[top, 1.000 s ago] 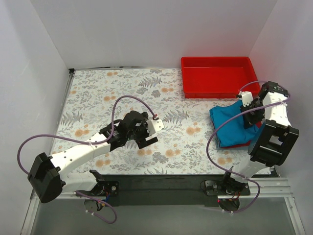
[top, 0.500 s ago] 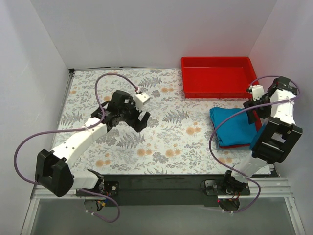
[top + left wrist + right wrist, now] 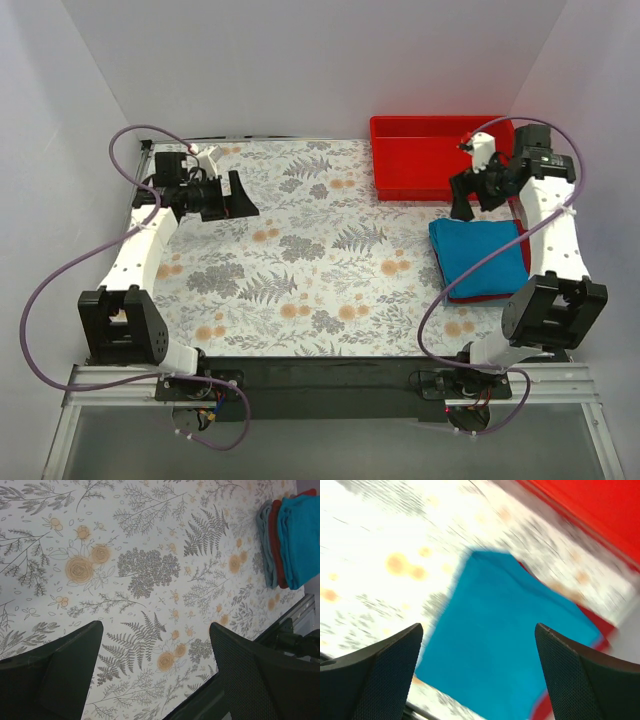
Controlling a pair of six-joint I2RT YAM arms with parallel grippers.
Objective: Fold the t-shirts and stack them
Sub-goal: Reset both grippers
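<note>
Left wrist: grey-blue shirt (image 3: 265,540) under red shirt (image 3: 276,545), teal shirt (image 3: 302,535); top view hides it. Left tool (image 3: 155,627), right tool (image 3: 479,626) wide.

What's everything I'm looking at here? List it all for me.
t-shirts: three, folded in one stack at the table's right side; teal-blue t-shirt on top, red t-shirt under it, grey-blue t-shirt at the bottom
tray: one, red, far right corner, nothing seen inside
table: one, white floral covering
walls: white, around three sides
cables: purple, one along each arm
left gripper: black, open, far left
right gripper: black, open, between tray and stack
</note>
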